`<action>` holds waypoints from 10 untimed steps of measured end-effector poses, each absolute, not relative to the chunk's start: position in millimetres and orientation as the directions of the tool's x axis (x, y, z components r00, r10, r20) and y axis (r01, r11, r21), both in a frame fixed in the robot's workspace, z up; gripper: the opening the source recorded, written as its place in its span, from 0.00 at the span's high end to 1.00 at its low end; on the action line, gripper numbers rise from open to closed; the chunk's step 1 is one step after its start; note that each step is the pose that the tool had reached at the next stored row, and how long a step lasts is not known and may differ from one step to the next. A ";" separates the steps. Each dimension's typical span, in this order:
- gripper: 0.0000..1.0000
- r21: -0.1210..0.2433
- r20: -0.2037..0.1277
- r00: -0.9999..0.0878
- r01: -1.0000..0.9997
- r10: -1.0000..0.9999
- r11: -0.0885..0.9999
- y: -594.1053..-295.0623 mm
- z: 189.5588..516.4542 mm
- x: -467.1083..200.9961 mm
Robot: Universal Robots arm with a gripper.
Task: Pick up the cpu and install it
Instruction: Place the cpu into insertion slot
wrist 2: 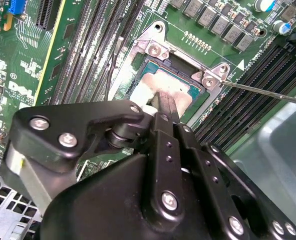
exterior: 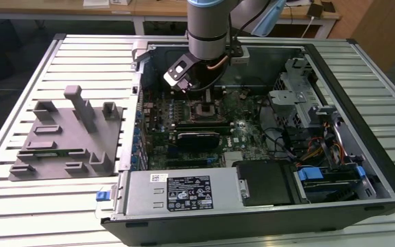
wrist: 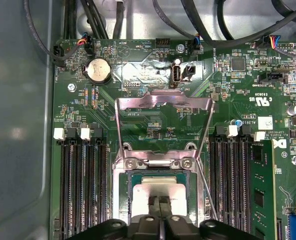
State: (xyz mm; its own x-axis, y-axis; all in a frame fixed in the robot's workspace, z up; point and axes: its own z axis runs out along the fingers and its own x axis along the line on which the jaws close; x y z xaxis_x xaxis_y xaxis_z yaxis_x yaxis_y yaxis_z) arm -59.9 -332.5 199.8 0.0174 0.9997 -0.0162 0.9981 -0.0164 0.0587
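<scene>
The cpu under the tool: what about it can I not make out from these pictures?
Its near part: in both wrist views the tool covers part of the cpu.
Contact: neither wrist view tells whether the tool touches it.
Seating: in the exterior view the socket is too small to judge.

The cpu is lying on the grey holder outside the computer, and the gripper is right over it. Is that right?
Not quite. The cpu is at the socket on the motherboard inside the computer, not on the grey holder. The first wrist view shows this. The gripper is indeed right over it.
</scene>
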 end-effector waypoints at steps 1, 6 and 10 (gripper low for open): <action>0.87 0.059 -0.016 0.017 0.998 1.000 -0.016 -332.5 199.8 -59.9; 0.89 0.059 -0.016 0.017 0.998 1.000 -0.016 -332.5 199.8 -59.9; 0.89 0.059 -0.016 0.017 0.998 1.000 -0.016 -332.5 199.1 -59.9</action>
State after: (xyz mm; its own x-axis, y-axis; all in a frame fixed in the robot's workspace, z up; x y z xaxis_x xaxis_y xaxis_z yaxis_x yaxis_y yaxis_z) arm -59.9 -332.5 199.1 0.0174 0.9997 -0.0163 0.9981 -0.0164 0.0586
